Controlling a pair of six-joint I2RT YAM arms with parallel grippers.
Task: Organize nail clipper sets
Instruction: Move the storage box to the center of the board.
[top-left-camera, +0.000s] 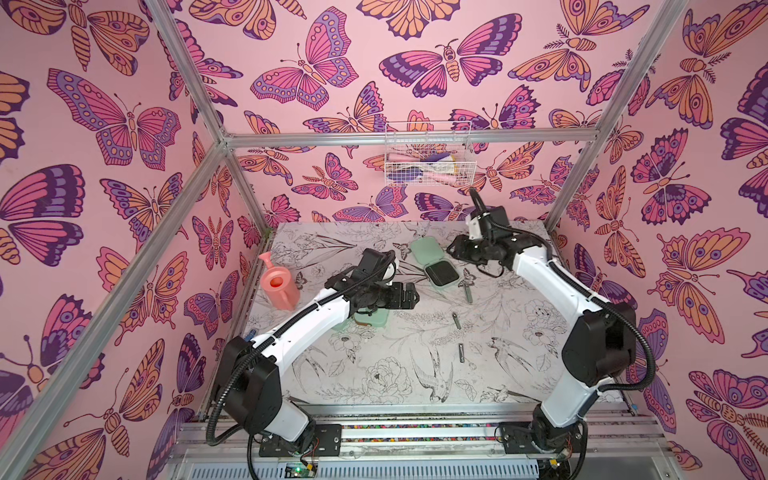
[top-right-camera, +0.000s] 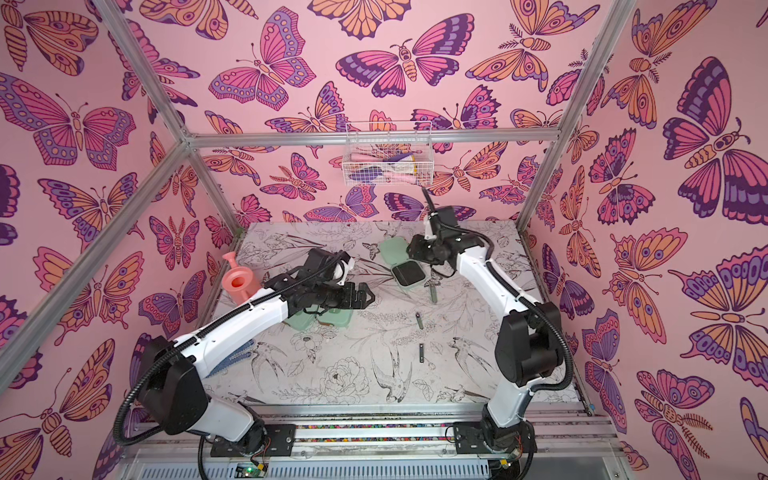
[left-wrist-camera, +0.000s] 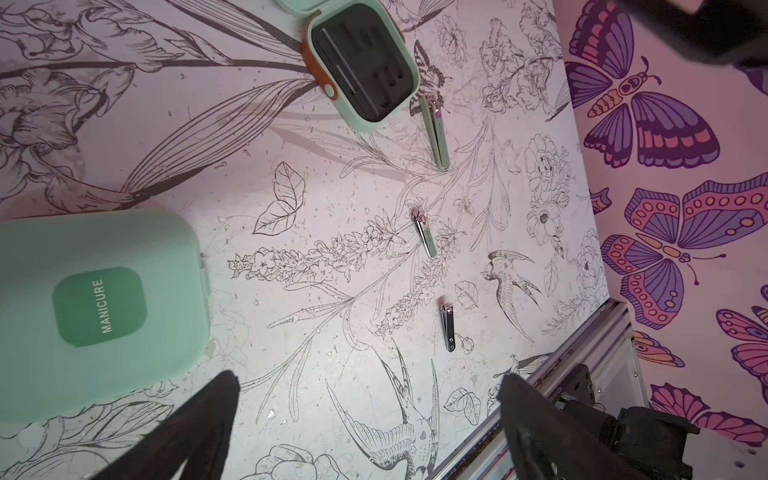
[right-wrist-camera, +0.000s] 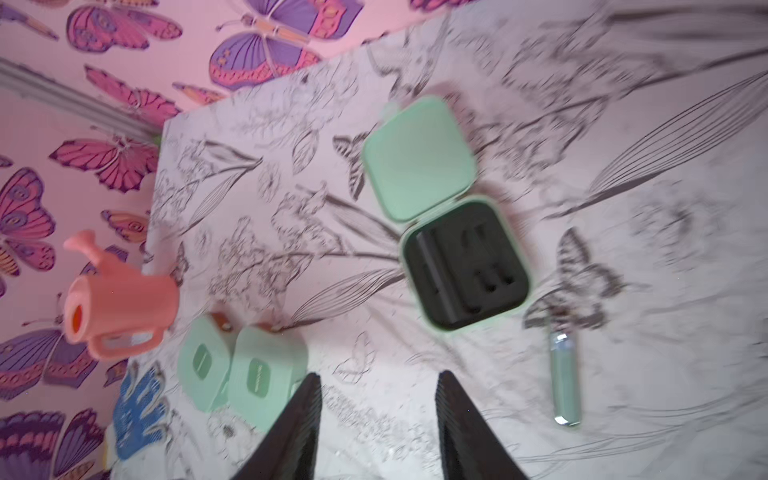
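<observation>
Toward the back of the counter (top-left-camera: 332, 374), a white surface printed with line drawings of flowers and birds, a mint-green, rounded-square open case (top-left-camera: 441, 273) lies with its lid folded flat behind it and its black moulded inside facing up. An orange-brown strap runs along one side of it in the left wrist view. Just beside it, on the right arm's side, lies a mint-green-handled clipper (top-left-camera: 468, 289). Nearer the front lie a small grey metal clipper (top-left-camera: 456, 321) and, closer still to the front edge, a second metal clipper (top-left-camera: 461, 353), each apart from the other and well apart from the open case. On the left arm's side a closed mint-green case (right-wrist-camera: 203, 365) and the other closed case (right-wrist-camera: 266, 374) lie side by side, touching or nearly so, near a pink plastic watering can (top-left-camera: 280, 286) that stands upright. In the left wrist view one dark green lid label reads MANICURE. The left gripper (left-wrist-camera: 368, 376) hovers over these two cases in both top views, its jaws spread wide with nothing between them. The right gripper (right-wrist-camera: 379, 376) hangs above the counter close to the open case's lid, its jaws partly apart and holding nothing. The right wrist view is blurred. A white wire basket (top-left-camera: 428, 160) holding pink and purple items hangs on the back wall.
</observation>
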